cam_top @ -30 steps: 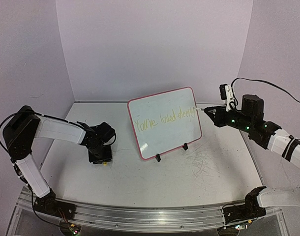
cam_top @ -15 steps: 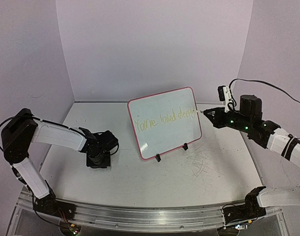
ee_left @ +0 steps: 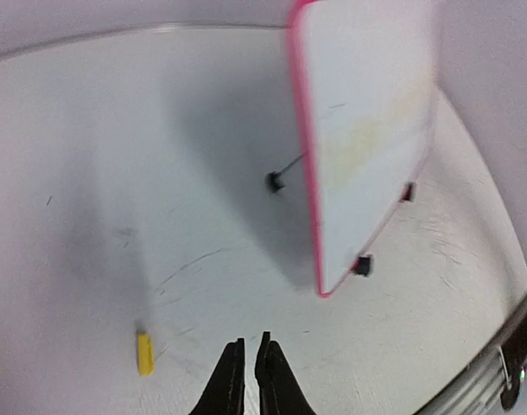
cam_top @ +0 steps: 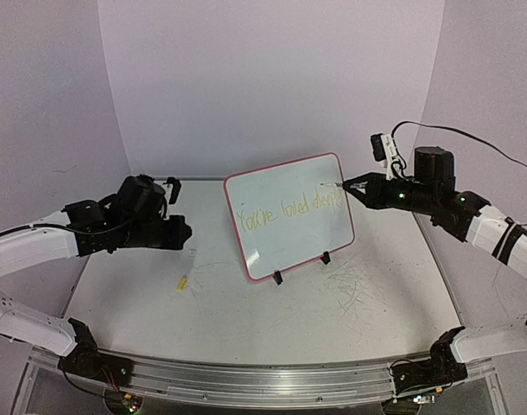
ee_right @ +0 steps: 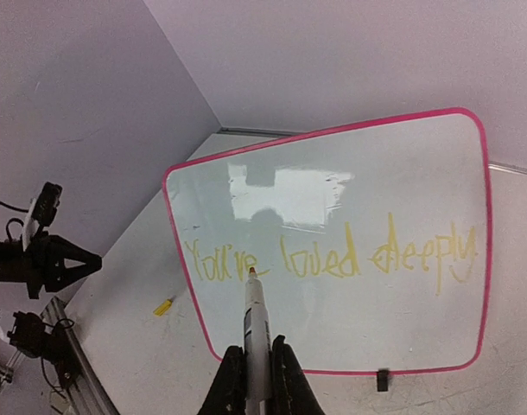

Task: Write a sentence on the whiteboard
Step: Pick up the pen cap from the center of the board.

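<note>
Since a second ago the left arm has lifted off the worktop (cam_top: 246,320) and hangs raised, wrist aimed toward the whiteboard (cam_top: 289,216). A small yellow piece (cam_top: 182,283) lies where it was. I see the left fingers (ee_left: 269,372) together, holding nothing. The right arm reaches in from the right, with the right fingers (ee_right: 283,385) clamped on a marker (ee_right: 256,307), tip towards the board; contact unclear. The board stands tilted mid-worktop. The sentence (ee_right: 333,255) reads "You're loved deeply" in pale yellow.
</note>
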`<state>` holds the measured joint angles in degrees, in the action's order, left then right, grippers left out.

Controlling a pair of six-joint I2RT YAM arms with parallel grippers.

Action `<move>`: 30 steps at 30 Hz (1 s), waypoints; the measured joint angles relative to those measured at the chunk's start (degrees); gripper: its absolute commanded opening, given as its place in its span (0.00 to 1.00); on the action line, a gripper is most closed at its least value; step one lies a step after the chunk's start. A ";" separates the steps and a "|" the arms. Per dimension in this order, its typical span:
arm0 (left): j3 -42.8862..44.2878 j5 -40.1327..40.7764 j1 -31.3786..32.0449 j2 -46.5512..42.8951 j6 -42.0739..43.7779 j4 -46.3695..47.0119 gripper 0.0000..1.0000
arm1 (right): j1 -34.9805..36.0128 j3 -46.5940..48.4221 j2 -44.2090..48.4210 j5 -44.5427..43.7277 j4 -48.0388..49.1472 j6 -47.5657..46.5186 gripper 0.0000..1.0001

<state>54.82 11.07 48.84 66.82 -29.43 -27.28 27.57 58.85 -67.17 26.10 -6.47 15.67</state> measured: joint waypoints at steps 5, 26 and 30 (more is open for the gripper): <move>5.81 -6.12 8.71 -0.60 15.92 5.75 0.08 | 6.92 5.50 -6.60 6.09 -3.17 0.30 0.00; -3.74 -5.06 -10.16 12.66 -4.42 -9.58 0.59 | 11.76 8.00 -5.43 -8.59 -8.25 -1.39 0.00; 0.97 -8.11 -10.97 24.96 -1.29 -10.61 0.55 | 11.76 7.81 -5.28 -10.16 -8.35 -2.96 0.00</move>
<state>55.80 2.95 37.87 91.78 -30.72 -37.89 39.33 66.66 -72.45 15.94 -14.82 12.71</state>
